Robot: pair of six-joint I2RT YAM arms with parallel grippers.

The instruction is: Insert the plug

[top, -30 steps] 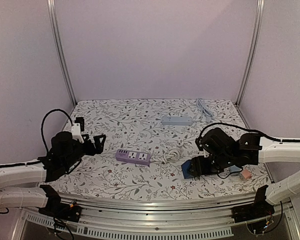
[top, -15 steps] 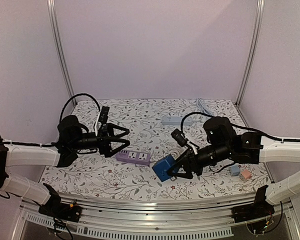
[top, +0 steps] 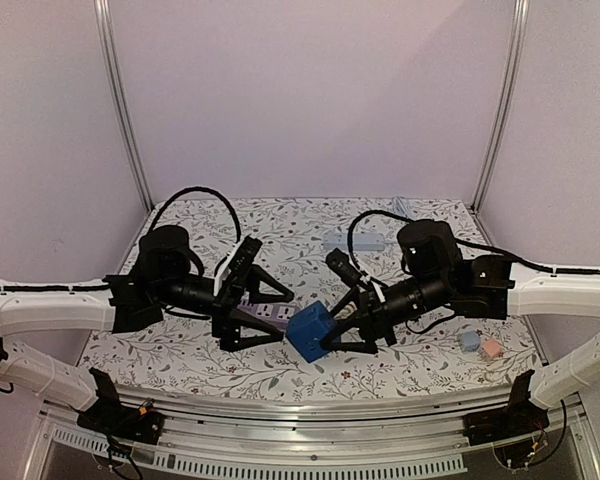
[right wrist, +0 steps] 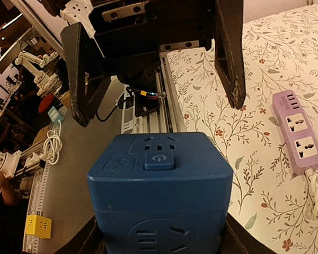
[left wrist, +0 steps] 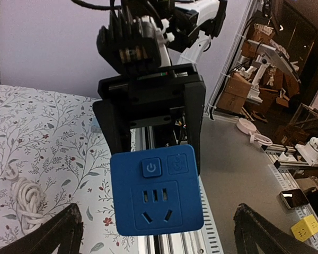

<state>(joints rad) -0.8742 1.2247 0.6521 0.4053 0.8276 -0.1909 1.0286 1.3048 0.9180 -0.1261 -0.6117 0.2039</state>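
A blue socket cube [top: 309, 332] is held above the table between the two arms. My right gripper [top: 333, 327] is shut on it, and the cube fills the right wrist view [right wrist: 159, 193]. One cube face with a power button and socket holes faces the left wrist camera [left wrist: 156, 190]. My left gripper [top: 282, 318] is wide open and empty, just left of the cube, with one finger [left wrist: 47, 235] on either side and apart from it. A purple power strip [top: 268, 312] lies on the table behind the left gripper, also in the right wrist view [right wrist: 299, 132].
A white coiled cable [left wrist: 22, 193] lies by the purple strip. A pale blue power strip [top: 353, 241] and a cable [top: 410, 214] lie at the back. Small blue [top: 469, 340] and pink [top: 492, 348] blocks sit at the right. The table's metal front rail [top: 300, 415] runs below.
The right gripper lifted the blue cube off the table and carried it left to the centre. The left arm swung right, gripper open, until it faces the cube.
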